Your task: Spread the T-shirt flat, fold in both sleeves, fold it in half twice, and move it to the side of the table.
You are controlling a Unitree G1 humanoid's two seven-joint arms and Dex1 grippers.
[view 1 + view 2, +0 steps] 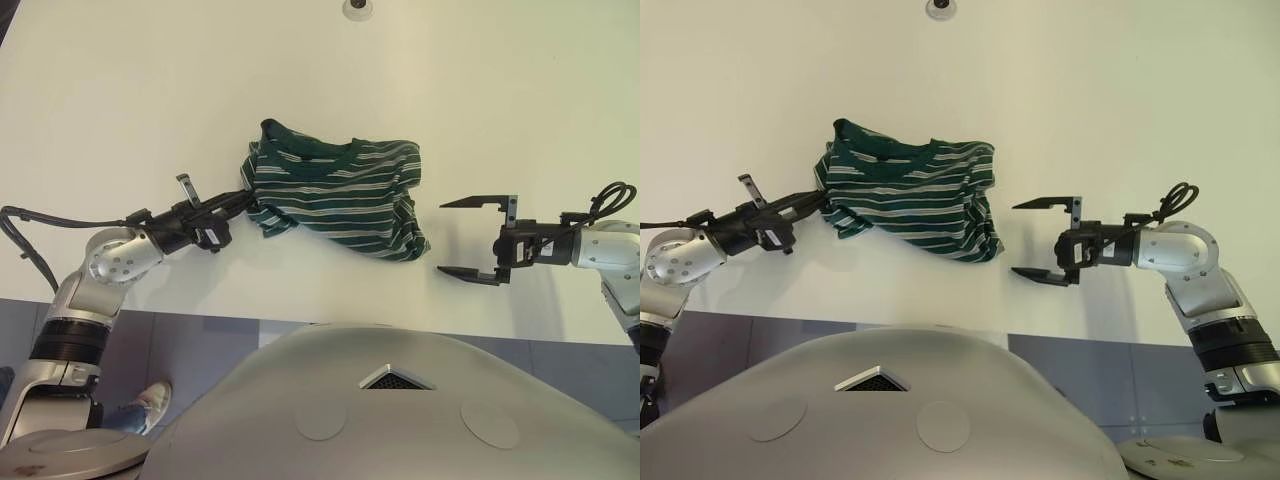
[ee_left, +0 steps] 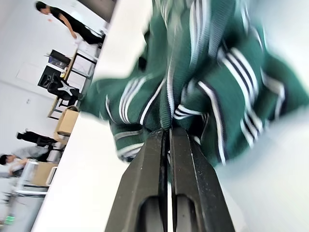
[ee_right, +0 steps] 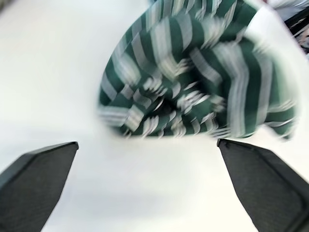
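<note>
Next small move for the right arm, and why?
Probably ease the right claw toward the shirt: that claw is open and apart from the cloth, the left claw is shut on the opposite side, and the shirt lies bunched.

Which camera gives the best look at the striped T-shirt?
The left eye view: the whole T-shirt lies bunched on the table. The right eye view matches. The left wrist view shows a fold pinched in the left gripper; the right wrist view, a blurred end.
</note>
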